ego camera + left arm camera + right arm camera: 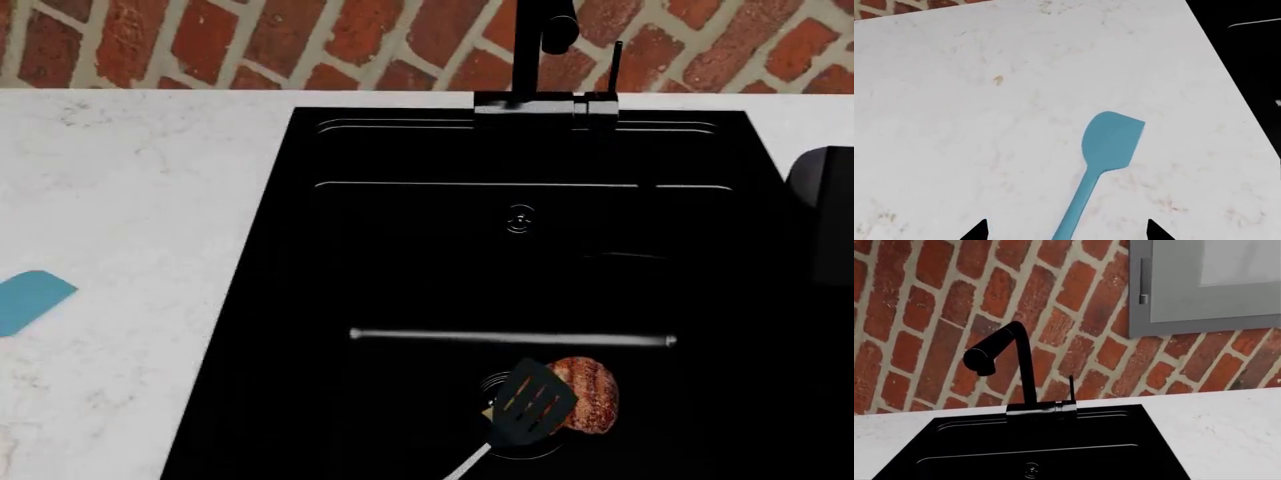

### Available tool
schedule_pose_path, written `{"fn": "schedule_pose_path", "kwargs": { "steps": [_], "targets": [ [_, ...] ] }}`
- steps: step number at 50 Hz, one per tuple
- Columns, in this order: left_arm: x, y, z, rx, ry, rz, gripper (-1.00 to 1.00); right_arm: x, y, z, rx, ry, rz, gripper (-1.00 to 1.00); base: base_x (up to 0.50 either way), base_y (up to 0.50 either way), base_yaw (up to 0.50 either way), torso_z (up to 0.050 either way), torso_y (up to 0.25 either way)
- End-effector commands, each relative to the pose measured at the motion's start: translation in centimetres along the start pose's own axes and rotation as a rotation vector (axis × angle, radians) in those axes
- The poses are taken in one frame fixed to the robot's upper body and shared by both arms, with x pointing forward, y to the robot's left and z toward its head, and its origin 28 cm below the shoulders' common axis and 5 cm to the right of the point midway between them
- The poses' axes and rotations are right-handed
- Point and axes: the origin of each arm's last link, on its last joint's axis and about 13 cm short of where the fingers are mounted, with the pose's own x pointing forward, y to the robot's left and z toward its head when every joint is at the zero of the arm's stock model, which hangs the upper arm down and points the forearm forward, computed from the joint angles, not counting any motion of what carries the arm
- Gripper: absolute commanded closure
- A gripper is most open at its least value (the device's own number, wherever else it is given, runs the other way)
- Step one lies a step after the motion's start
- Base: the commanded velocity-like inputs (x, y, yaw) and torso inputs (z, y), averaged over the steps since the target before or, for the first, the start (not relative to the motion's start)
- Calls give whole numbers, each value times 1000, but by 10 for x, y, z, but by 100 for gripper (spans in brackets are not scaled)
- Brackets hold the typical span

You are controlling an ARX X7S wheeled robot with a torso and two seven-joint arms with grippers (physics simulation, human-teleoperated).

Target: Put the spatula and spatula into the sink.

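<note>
The left end effector [1067,231] hangs over the blue spatula [1102,160], its two dark fingertips [977,231] spread wide on either side of the handle and holding nothing. The spatula lies flat on the white table [954,125], its long axis running away from the end effector, handle toward it and rounded blade at the far end, so the fingers straddle the handle crosswise and a straight descent should suit a grasp. From the head view only the blade tip shows, at the left edge, well apart from the sink [307,300], which lies to its right across bare table. The black spatula [523,408] already rests in the sink near the drain, touching or just beside the meat [594,392], under the silver bar [514,338]. The right end effector is out of view; its camera faces the faucet [1007,365] and brick wall. The left arm is plainly the nearer one. The carry runs rightward over the sink's left rim, with open room and the faucet far off.
</note>
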Motion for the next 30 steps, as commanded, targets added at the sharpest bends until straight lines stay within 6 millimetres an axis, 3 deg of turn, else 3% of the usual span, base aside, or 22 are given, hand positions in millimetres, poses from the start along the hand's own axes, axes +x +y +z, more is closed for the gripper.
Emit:
{"fn": "schedule_pose_path", "kwargs": {
  "steps": [1,11,30],
  "targets": [
    [26,-4,10,19,8,-23,-100,4,-2,1,22,-13,-2,-100,0,0,0,0,0],
    [50,-10,0,14,80,-50,-100,5,-1,-1,23,-5,2,-100,0,0,0,0,0],
    [59,-4,-13,-46,187,-57,-100,6,-1,-4,26,4,-4,-100,0,0,0,0,0]
  ]
}}
